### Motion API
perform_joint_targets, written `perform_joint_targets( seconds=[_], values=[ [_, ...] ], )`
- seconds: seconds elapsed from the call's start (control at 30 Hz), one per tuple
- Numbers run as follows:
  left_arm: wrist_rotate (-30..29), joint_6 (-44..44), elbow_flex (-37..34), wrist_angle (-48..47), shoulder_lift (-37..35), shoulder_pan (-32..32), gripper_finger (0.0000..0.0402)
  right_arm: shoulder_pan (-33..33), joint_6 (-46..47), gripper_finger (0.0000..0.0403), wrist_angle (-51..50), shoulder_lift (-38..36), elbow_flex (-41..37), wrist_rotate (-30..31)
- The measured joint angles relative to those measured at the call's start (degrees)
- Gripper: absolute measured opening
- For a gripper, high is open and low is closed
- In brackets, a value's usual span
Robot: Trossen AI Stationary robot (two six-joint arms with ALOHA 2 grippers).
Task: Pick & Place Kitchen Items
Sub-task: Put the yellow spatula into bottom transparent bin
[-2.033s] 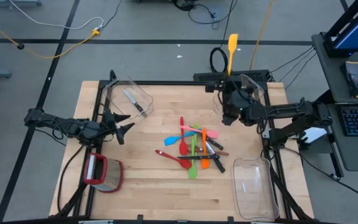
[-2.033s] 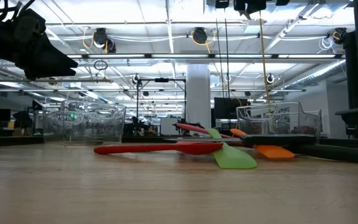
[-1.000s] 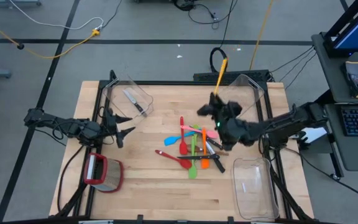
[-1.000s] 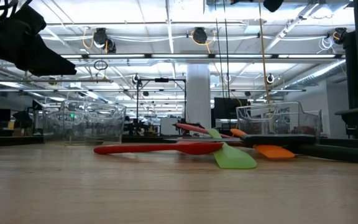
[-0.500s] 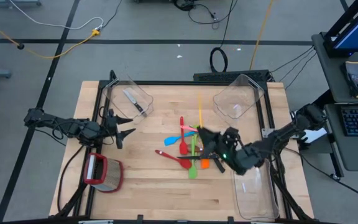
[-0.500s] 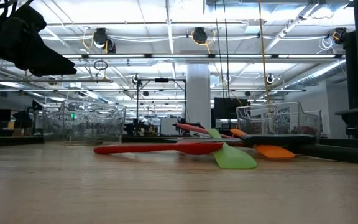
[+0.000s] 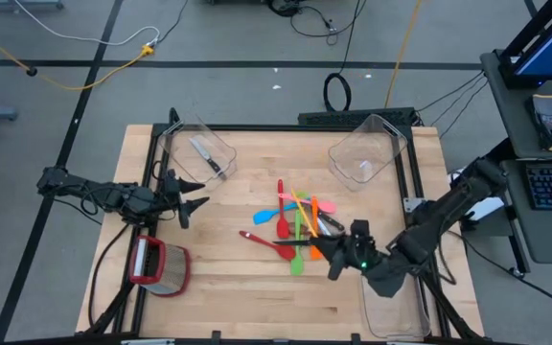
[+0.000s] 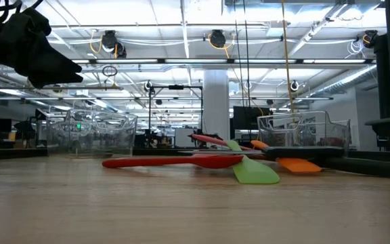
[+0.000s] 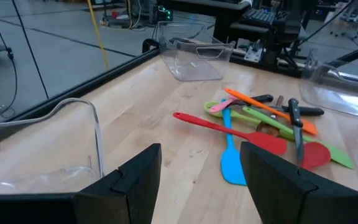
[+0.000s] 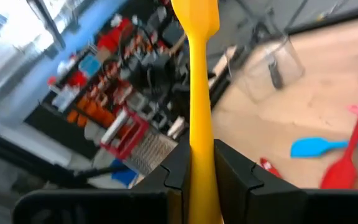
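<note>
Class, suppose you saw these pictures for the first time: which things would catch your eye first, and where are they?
Probably the bright heap of utensils at the table's middle. Next, the yellow spatula clamped in the right gripper, beside the heap's near right edge. The left gripper hangs open by the far-left bin, which holds one knife.

No readable text

No lettering, label, brand, number or sign can be made out on anything in these views.

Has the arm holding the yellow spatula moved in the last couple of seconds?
Yes. The right gripper, shut on the yellow spatula, has swung from the far clear bin toward the near clear bin.
</note>
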Motion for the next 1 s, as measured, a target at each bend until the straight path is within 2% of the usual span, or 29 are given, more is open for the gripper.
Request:
perform_joint_targets(
  seconds=[0.27, 0.53, 0.73, 1.0],
  values=[
    [-0.02, -2.45, 0.0, 0.07, 0.01, 0.0, 0.0223, -2.19, 9.78, 0.0041, -21.53, -9.17, 0.0, -14.68],
    [-0.02, -4.25, 0.0, 0.07, 0.01, 0.0, 0.0223, -6.6, 18.69, 0.0041, -38.7, -14.27, 0.0, -38.55],
    [-0.17, -4.28, 0.0, 0.07, 0.0, 0.0, 0.0223, -7.97, 24.21, 0.0041, -43.69, -15.71, 0.0, -53.67],
    [-0.6, -4.28, 0.0, 0.05, 0.0, 0.0, 0.0223, -6.74, 32.72, 0.0041, -47.14, -17.33, 0.0, -66.91]
  ],
)
